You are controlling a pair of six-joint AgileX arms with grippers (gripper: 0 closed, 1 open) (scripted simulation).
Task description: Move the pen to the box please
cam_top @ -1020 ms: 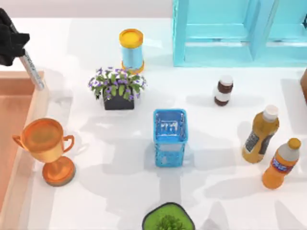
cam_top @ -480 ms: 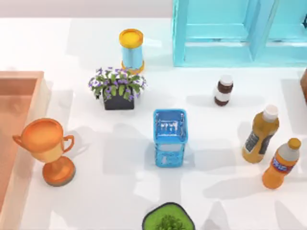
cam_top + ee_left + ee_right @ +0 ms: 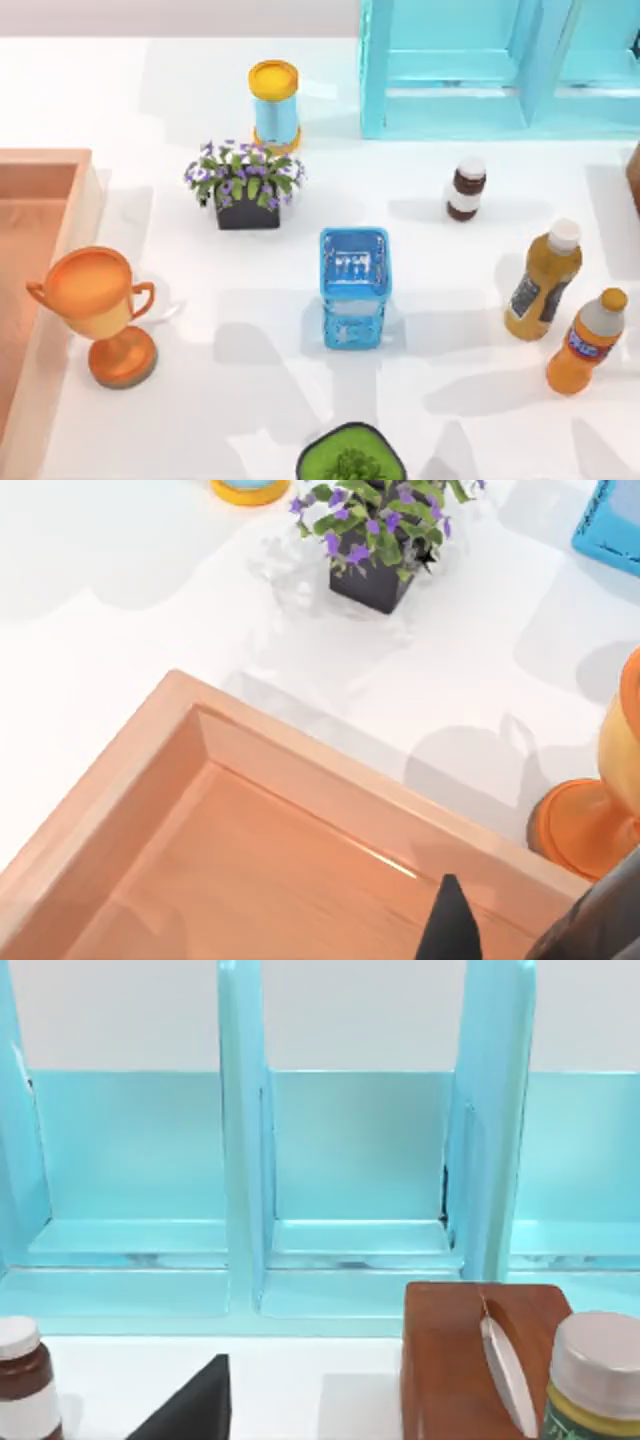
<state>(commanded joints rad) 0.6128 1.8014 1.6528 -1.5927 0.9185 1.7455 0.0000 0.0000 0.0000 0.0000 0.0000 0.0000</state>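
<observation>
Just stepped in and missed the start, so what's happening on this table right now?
The left wrist view looks down into the large orange-brown box at the table's left edge, with a dark tip of the left gripper at the edge of that view. No pen can be made out in the part of the box seen. The gold trophy, purple flower pot and blue mesh basket stand untouched. The right wrist view faces the turquoise cabinet.

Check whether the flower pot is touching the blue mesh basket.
Apart. The top view shows a strip of bare white table between the flower pot and the blue mesh basket.
</observation>
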